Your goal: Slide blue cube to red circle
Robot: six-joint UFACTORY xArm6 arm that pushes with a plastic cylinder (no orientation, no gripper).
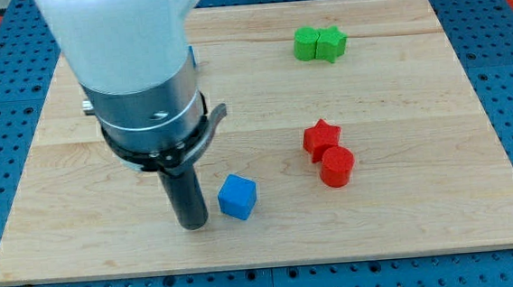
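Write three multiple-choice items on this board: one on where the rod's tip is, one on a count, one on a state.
1. My tip is:
A. just to the view's left of the blue cube
B. beside the green blocks
C. right of the red circle

2. Red blocks on the wooden board:
A. one
B. two
C. three

3. The red star and the red circle are:
A. far apart
B. stacked
C. touching, side by side

Answers:
1 A, the rod ends just left of the cube.
2 B, only star and circle are red.
3 C, no gap shows between them.
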